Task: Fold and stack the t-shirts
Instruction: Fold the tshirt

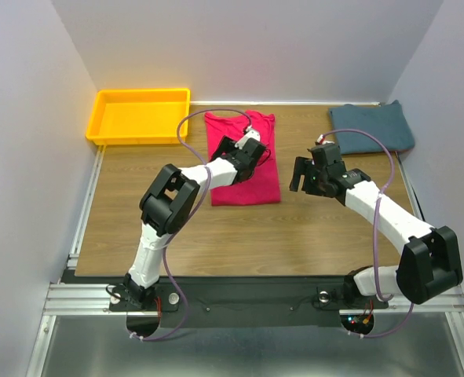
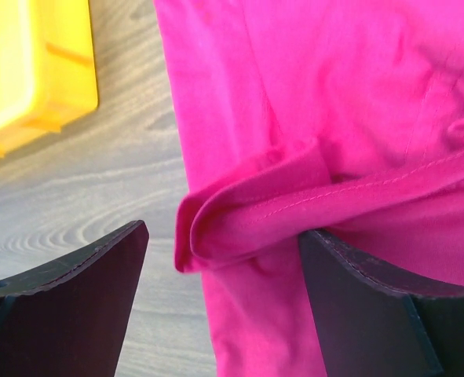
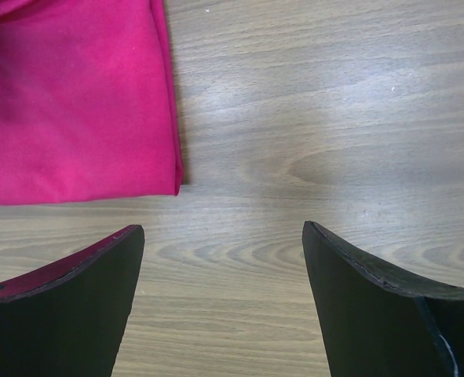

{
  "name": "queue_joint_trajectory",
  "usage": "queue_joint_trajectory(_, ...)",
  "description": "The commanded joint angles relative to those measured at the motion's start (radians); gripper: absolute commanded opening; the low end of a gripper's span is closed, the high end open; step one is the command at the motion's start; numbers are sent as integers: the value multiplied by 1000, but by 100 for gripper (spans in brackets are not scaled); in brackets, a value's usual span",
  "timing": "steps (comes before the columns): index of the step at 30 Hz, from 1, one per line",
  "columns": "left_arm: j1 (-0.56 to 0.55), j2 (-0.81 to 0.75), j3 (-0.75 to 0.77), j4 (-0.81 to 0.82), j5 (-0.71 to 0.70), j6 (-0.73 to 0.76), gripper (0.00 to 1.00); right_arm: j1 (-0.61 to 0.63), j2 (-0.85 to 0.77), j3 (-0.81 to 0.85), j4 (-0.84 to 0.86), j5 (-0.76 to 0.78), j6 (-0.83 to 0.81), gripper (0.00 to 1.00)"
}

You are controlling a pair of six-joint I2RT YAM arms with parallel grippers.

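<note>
Beneath the spread left hand [image 2: 224, 236] lies the crimson shirt [image 2: 294, 94]; right hand [image 3: 224, 236] gapes nearby.

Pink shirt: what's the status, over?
Both jaws open, nothing held. Pink shirt flat, part-folded, left jaws over a fold. Teal shirt folded, apart, far right. No obstruction seen.

Wood-grain tabletop [image 1: 318, 228], brown, flat. Three items on it. Bright crimson-pink cloth shirt [image 1: 255, 188] lies folded into a long rectangle, centre-left, one ridge rumpled across its width. Dusty teal-blue folded cloth shirt [image 1: 373, 126] at far right corner. Yellow rectangular plastic tray [image 1: 133, 140] at far left corner, well apart from the teal shirt only.
</note>
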State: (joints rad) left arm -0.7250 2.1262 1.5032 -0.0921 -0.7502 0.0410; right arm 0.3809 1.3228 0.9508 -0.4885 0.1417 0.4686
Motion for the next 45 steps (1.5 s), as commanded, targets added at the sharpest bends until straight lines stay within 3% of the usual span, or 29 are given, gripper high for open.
queue_joint_trajectory(1, 22, 26, 80, 41, -55, 49, 89, 3, -31, -14, 33, -1, 5, 88)
queue_joint_trajectory(12, 90, 155, 291, 51, -57, 143, 88, 1, -42, -33, 31, -11, 4, 88)
queue_joint_trajectory(19, 99, 129, 368, -14, -14, 47, 88, 3, -31, -24, 33, -54, -10, 87)
queue_joint_trajectory(24, 105, -76, 241, -121, 78, -171, 88, 3, 48, 48, 62, -177, -2, 78)
queue_joint_trajectory(26, 105, -187, 172, -139, 150, -228, 82, 3, 75, 57, 99, -230, 10, 73)
queue_joint_trajectory(27, 105, -219, 104, -158, 182, -255, 74, 3, 107, 60, 122, -301, 21, 61)
queue_joint_trajectory(30, 107, -339, -42, -155, 337, -338, 65, 3, 163, 57, 227, -416, 47, 40)
queue_joint_trajectory(31, 105, -365, -81, -143, 380, -349, 64, 3, 203, 55, 281, -441, 53, 37)
queue_joint_trajectory(37, 128, -474, -323, 11, 659, -369, 43, 3, 335, 37, 528, -672, 87, 24)
queue_joint_trajectory(40, 169, -489, -444, 110, 745, -403, 35, 1, 375, 26, 611, -737, 74, 23)
queue_joint_trajectory(43, 231, -485, -572, 216, 931, -479, 30, -7, 430, -18, 691, -780, 61, 22)
queue_joint_trajectory(45, 243, -463, -625, 247, 960, -515, 28, -25, 473, -46, 731, -800, 61, 22)
